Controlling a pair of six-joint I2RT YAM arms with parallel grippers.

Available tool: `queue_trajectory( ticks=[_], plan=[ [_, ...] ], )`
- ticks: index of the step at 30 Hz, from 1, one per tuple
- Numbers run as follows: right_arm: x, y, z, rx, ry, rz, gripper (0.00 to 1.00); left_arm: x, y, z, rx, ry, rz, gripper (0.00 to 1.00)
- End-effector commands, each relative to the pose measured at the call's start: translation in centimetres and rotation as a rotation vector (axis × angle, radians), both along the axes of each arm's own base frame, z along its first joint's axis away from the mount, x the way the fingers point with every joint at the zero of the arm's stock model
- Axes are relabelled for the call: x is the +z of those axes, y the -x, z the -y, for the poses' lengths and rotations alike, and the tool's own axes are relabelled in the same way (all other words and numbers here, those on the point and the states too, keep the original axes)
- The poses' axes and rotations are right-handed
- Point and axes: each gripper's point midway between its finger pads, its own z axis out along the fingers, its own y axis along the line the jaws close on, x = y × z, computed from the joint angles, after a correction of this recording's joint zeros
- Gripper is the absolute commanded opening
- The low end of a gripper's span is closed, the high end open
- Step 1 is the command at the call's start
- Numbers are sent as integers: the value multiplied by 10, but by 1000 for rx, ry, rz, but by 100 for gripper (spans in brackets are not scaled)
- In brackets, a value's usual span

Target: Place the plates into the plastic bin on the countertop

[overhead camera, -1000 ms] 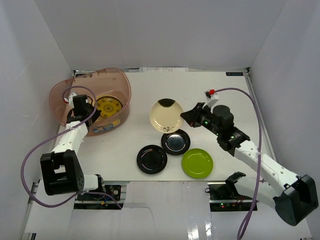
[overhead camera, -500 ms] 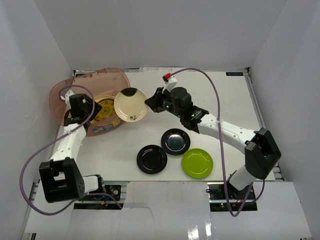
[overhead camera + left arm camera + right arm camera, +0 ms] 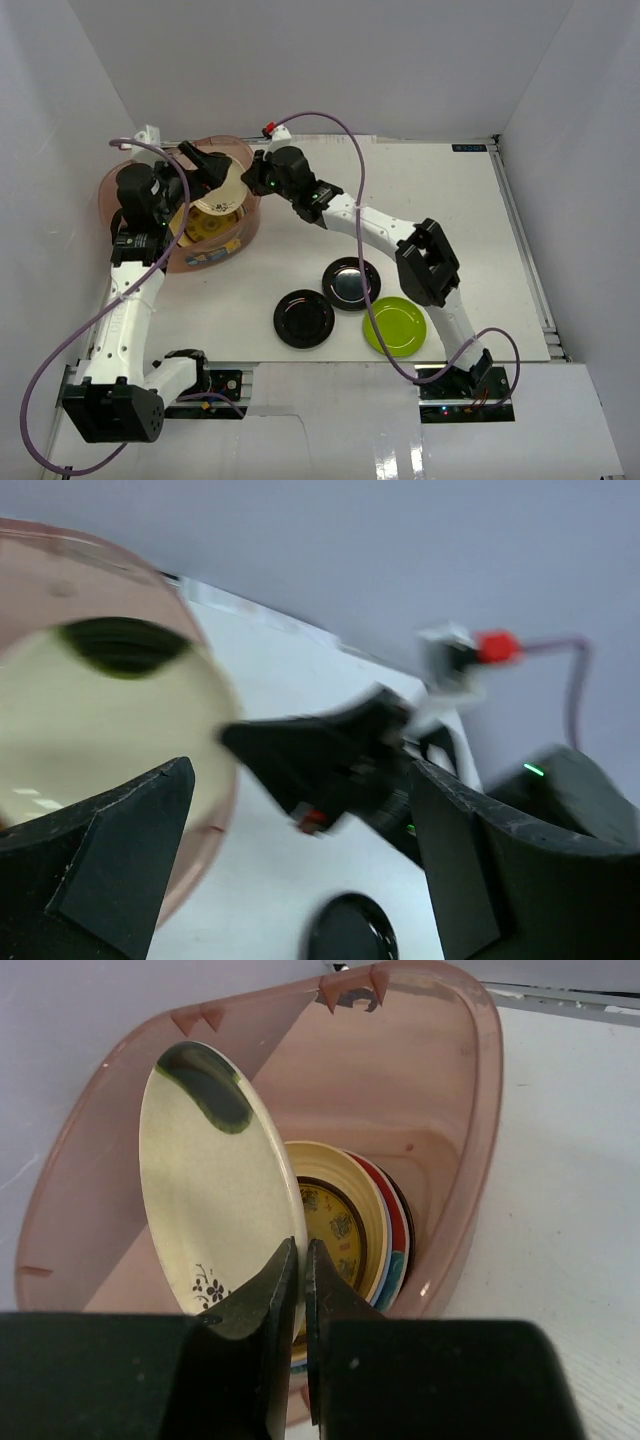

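Note:
The pinkish translucent plastic bin (image 3: 243, 152) stands at the far left of the white countertop (image 3: 440, 200). Inside it leans a stack topped by a yellow-patterned plate (image 3: 214, 218) (image 3: 338, 1228). My right gripper (image 3: 250, 183) (image 3: 303, 1272) reaches across and is shut on the rim of a cream plate (image 3: 226, 186) (image 3: 210, 1185), held on edge over the bin (image 3: 482, 1110). My left gripper (image 3: 200, 172) (image 3: 300, 880) hovers above the bin's right side, open wide and empty. In its view the cream plate (image 3: 90, 720) and right gripper (image 3: 320, 760) lie ahead.
Two glossy black plates (image 3: 304, 319) (image 3: 351, 283) and a lime green plate (image 3: 394, 326) lie near the front middle of the countertop. White walls close in the back and sides. Purple cables loop over both arms.
My right arm swung left, carrying the cream plate from the table's middle to above the bin. My left gripper opened and rose out of the bin.

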Motion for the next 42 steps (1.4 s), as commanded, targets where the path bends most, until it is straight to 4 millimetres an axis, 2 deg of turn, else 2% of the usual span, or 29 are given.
queue_trajectory(
  ticks=[1,2,3,7,10,13,14,16,17,18,20,21,22,23,26,28,29,30,31,32,33,34,35,36,37,38,40,41,42],
  plan=[
    [8,-2,-26,11,21,53,8,17,24,59,-286,-9,38,98],
    [16,-3,-32,12,10,75,8,17,33,71,-350,-1,38,98],
    [-1,-4,-40,18,31,65,8,16,39,76,-373,8,32,98],
    [-15,12,-66,79,22,56,8,-1,61,94,-462,-2,-16,98],
    [-25,19,-73,85,33,54,11,-11,80,101,-509,-13,-48,98],
    [-25,21,-73,83,30,55,25,-17,101,107,-553,14,-73,98],
    [-12,24,-73,87,3,63,39,-30,107,109,-563,30,-113,98],
    [-9,26,-68,82,-8,69,52,-38,121,112,-575,57,-131,98],
    [9,28,-63,78,-33,86,54,-41,123,109,-556,61,-146,98],
    [-1,31,-58,73,-16,76,55,-37,129,107,-541,65,-128,97],
    [17,32,-47,47,-29,99,57,-32,134,103,-515,77,-120,95],
    [18,32,-42,40,-23,102,57,-28,134,99,-485,74,-110,94],
    [8,33,-36,32,0,89,57,-19,138,96,-467,73,-80,91],
    [22,37,-28,27,-14,100,57,-9,141,93,-451,82,-62,90],
    [30,45,-3,3,-19,109,53,12,149,89,-425,96,-16,84],
    [41,53,20,-16,-26,123,44,11,151,91,-439,98,-32,83],
    [43,53,31,-30,-22,125,40,3,152,91,-437,101,-63,83],
    [45,56,43,-40,-10,133,28,-9,152,91,-436,109,-98,82],
    [45,66,66,-47,3,131,21,-17,156,92,-441,114,-121,82],
    [42,66,84,-66,15,126,16,-26,158,92,-443,119,-144,81],
    [38,72,99,-74,23,111,8,-50,158,93,-442,132,-206,81],
    [29,85,131,-92,42,94,8,-64,162,95,-451,140,-251,81],
    [21,94,147,-98,58,77,8,-78,164,96,-462,143,-288,80],
    [13,102,163,-106,75,60,8,-103,168,98,-472,155,-357,79],
    [21,120,187,-114,61,55,8,-114,174,103,-502,171,-399,79],
    [-25,136,206,-113,134,-11,8,-125,178,105,-515,178,-428,78],
    [-44,165,240,-120,151,-77,8,-154,184,106,-512,193,-506,78],
    [-61,175,254,-132,177,-116,10,-162,187,108,-521,192,-530,77],
    [-99,190,275,-151,244,-191,15,-171,189,109,-520,193,-558,75]
  ],
)
